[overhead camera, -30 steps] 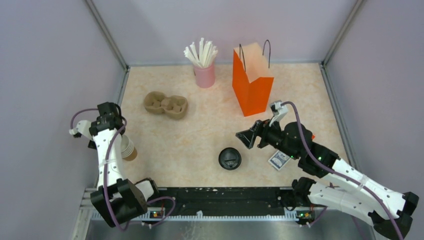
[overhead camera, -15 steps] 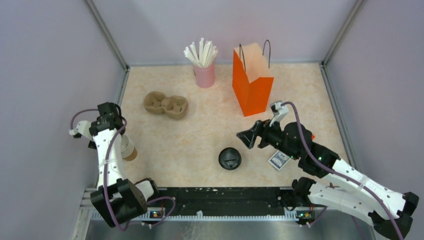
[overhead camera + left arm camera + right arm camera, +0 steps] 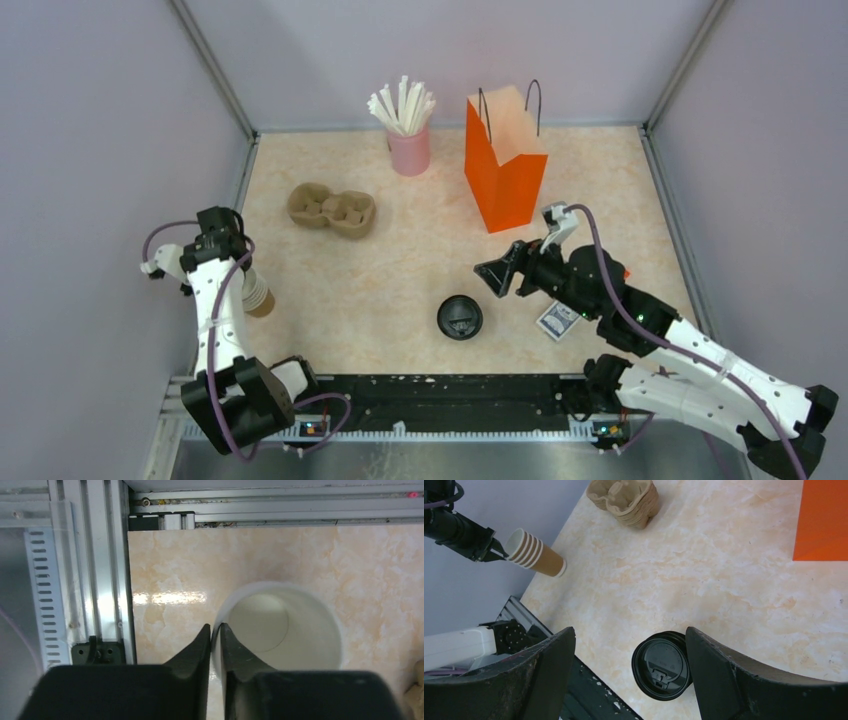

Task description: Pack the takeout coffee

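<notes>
1. Brown paper cups with white insides, stacked one inside another point(image 3: 255, 296), are standing upright by the left edge of the pale stone-look table point(image 3: 400, 250). My left gripper point(image 3: 214, 628) is pinching the rim of the top cup, with one finger inside and one outside.
2. I am keeping my right gripper point(image 3: 629, 632) spread wide with nothing in it, high up, behind and to the right of the round black plastic sip lid point(image 3: 460, 317) near the front of the table.
3. I am not seeing a finished takeout coffee yet. The lid is looking flat on the table with no cup under it, but from above I cannot be sure.
4. I am judging that the job is only starting. A cup and the lid are waiting to be joined, and the tall orange paper bag point(image 3: 505, 170) is standing at the back, well apart from both.
</notes>
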